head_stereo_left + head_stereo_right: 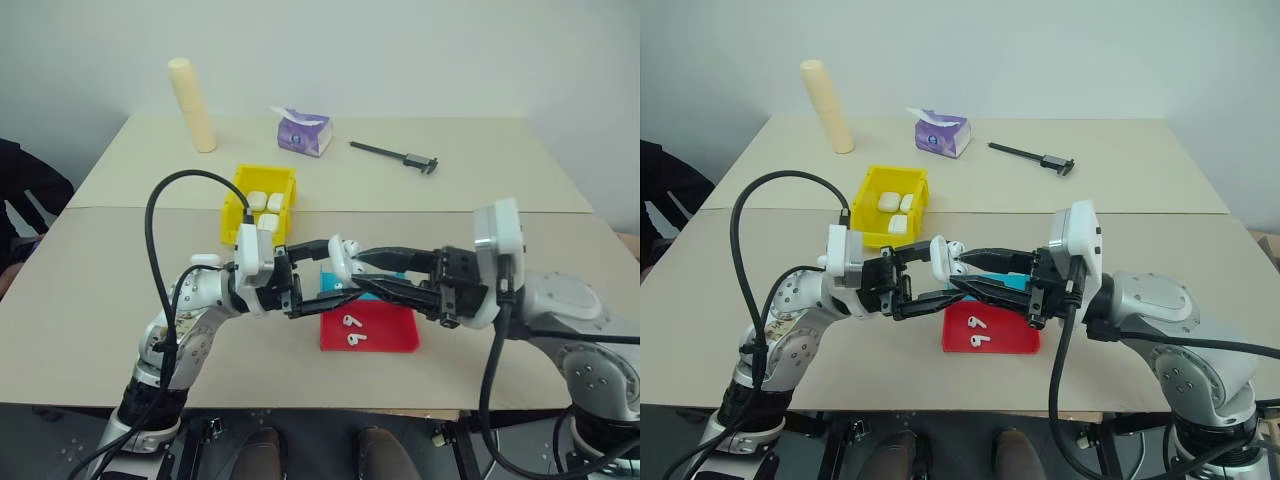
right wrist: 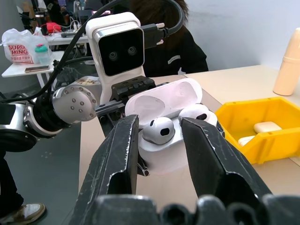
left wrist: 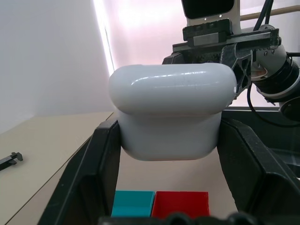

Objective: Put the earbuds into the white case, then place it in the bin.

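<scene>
My left jaws [image 1: 300, 280] clench the open white case [image 2: 168, 129]; my right jaws [image 2: 161, 131], parted around the earbud [image 2: 158, 130], should seat it gently.

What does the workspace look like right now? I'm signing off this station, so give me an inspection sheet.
Surface: beige table.
Job's things: white case open, earbud seated inside; two earbuds on red tray; yellow bin holds several white cases.
Clutter: tissue pack, caliper, cream cylinder.
Grippers: left gripper shut on white case; right gripper open around the earbud.
Cables: black cable looping over the left arm.
Surroundings: seated person.
</scene>
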